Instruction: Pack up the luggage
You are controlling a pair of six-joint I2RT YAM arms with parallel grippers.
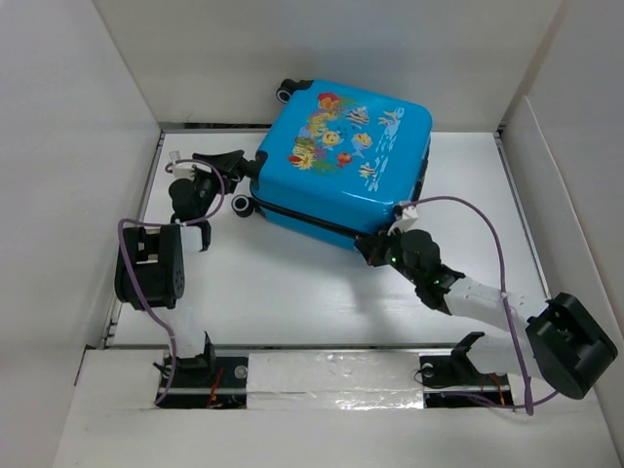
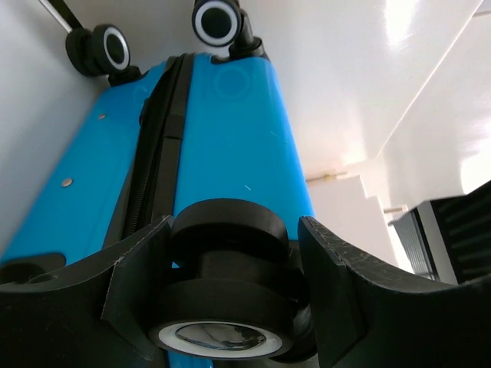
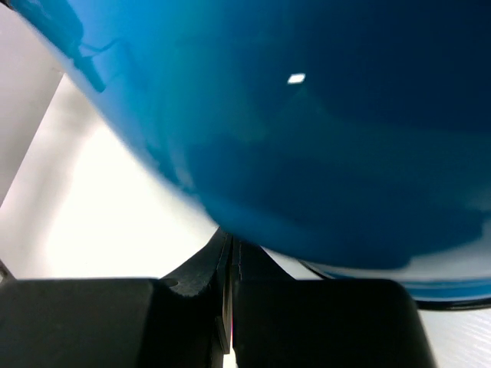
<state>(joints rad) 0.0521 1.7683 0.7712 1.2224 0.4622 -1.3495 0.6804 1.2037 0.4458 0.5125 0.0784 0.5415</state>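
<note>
From above, the luggage (image 1: 346,161) lies closed, print up, by the worktop's (image 1: 292,292) far edge. The left gripper (image 1: 252,164) meets its left corner, the right gripper (image 1: 373,249) its near corner. Left wrist: jaws straddle a caster wheel (image 2: 222,307) (pinching or not, unclear). Right wrist: fingers (image 3: 192,322) pressed together beneath the blue shell.

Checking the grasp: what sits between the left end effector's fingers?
A caster wheel of the luggage, flanked by both fingers; the left wrist view shows it.
</note>
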